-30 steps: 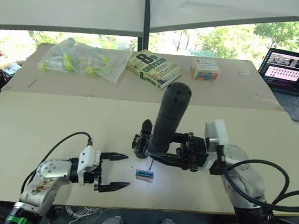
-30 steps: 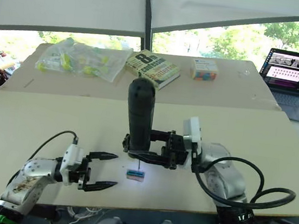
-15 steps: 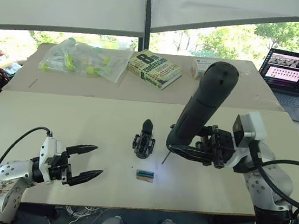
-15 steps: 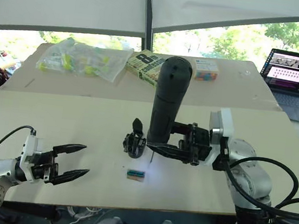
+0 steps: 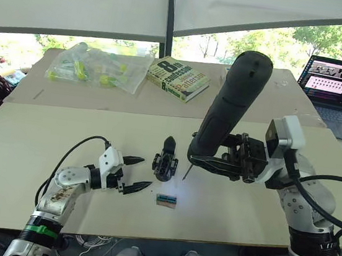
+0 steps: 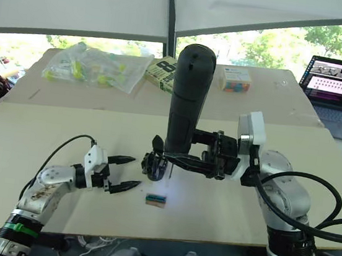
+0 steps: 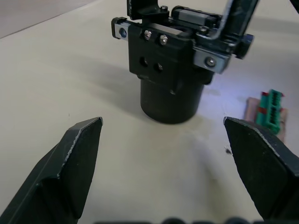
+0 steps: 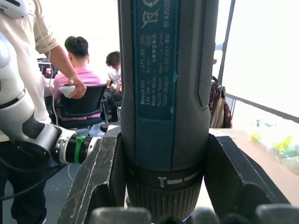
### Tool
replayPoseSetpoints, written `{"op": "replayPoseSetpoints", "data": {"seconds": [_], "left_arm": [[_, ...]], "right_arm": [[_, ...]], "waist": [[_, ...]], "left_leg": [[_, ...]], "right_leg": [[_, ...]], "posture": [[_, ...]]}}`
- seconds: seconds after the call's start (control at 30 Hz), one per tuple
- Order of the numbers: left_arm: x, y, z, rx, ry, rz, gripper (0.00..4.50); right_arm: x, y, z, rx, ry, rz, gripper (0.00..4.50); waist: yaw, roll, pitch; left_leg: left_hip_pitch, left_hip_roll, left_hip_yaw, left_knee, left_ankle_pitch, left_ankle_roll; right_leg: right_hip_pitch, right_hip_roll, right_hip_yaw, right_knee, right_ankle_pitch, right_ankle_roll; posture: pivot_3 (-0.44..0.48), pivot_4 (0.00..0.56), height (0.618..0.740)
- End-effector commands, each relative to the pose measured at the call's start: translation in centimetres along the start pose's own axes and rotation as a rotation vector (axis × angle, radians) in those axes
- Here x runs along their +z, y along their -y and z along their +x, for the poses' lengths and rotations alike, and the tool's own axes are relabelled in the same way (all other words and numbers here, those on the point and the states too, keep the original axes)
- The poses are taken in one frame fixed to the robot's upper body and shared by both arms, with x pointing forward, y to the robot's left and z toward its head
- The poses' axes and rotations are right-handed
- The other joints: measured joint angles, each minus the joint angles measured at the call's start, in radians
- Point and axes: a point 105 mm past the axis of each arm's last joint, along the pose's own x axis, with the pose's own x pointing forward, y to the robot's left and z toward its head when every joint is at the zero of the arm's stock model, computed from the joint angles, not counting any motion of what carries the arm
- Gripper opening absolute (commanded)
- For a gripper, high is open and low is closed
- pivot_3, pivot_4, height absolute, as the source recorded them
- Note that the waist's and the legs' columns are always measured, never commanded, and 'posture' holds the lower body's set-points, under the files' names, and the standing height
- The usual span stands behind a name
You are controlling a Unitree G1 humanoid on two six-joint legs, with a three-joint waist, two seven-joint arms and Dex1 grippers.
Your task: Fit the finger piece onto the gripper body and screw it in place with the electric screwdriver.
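The gripper body [image 5: 165, 163] is a small black block standing mid-table, with a pointed black finger sticking up from its top. A separate finger piece is out of view. My left gripper [image 5: 142, 172] is open just left of the body, and its fingers [image 7: 74, 154] point at it without touching. My right gripper [image 5: 216, 163] is shut on the electric screwdriver [image 5: 231, 104]. The screwdriver is tilted, rounded end up. Its lit bit tip hangs just right of the gripper body, a little above the table.
A small green connector block [image 5: 166, 200] lies in front of the gripper body. A book [image 5: 177, 79], a plastic bag of parts [image 5: 94, 65] and a colourful box [image 6: 234, 78] lie at the back. A laptop [image 5: 335, 86] stands at the far right. People [image 8: 74, 70] sit off to the side of the table.
My left gripper has swung in from the front left to just beside the gripper body, still open. The screwdriver has risen a little.
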Motion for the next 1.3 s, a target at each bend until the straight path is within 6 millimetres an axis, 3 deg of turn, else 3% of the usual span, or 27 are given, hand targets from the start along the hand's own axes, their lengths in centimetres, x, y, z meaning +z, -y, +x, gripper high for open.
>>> {"op": "replayPoseSetpoints", "data": {"seconds": [0.03,0.33,0.5,1.0,1.1,1.2,1.3], "left_arm": [[0.4,0.2,1.2,-0.038,0.005,0.037,4.39],[-0.5,0.4,4.2,-0.079,-0.011,0.062,4.39],[-0.5,0.1,5.0,-0.056,-0.006,0.057,4.39],[0.0,1.8,6.1,-0.142,0.007,-0.011,4.39],[-0.1,1.6,6.3,-0.125,-0.004,-0.014,3.58],[-0.2,1.5,6.1,-0.125,-0.008,-0.014,2.33],[-0.5,1.4,5.7,-0.125,-0.021,-0.006,2.31]], "right_arm": [[1.8,-0.4,0.5,0.035,0.039,-0.056,1.91],[1.4,-0.4,0.3,0.028,0.031,-0.053,1.91],[1.3,-0.5,0.1,0.024,0.027,-0.052,1.91],[0.9,-0.6,-0.5,0.009,0.007,-0.049,1.91],[0.9,-0.7,-0.6,0.006,0.002,-0.049,1.91],[0.9,-0.7,-0.7,0.002,-0.002,-0.051,1.91],[1.1,-0.7,-0.7,-0.001,-0.006,-0.053,1.91]], "waist": [[0.001,0.0,0.0],[0.006,0.0,0.0],[0.013,0.0,0.0],[0.013,0.0,0.0],[0.013,0.0,0.0],[0.013,0.0,0.0],[0.013,0.0,0.0]], "left_leg": [[0.0,0.0,0.0,0.0,0.0,0.0],[0.0,0.0,0.0,0.0,0.0,0.0],[0.0,-0.001,0.0,0.001,0.0,0.0],[0.001,-0.001,0.0,0.001,0.0,0.0],[0.001,-0.001,0.0,0.001,0.0,0.0],[0.001,-0.001,0.0,0.001,0.0,0.0],[0.001,-0.001,0.0,0.001,0.0,0.0]], "right_leg": [[0.0,0.0,0.0,0.0,0.0,0.0],[0.0,0.0,0.0,0.0,0.0,0.0],[0.002,0.0,0.0,0.0,0.0,0.0],[0.002,0.0,0.0,0.0,0.0,0.001],[0.002,0.0,0.0,0.0,0.0,0.001],[0.003,0.0,0.0,0.0,0.0,0.001],[0.003,0.0,0.0,0.0,0.0,0.001]], "posture": [[0.0,0.15,0.74],[0.0,0.15,0.74],[0.0,0.15,0.74],[0.0,0.15,0.74],[0.0,0.15,0.74],[0.0,0.15,0.74],[0.0,0.15,0.74]]}}
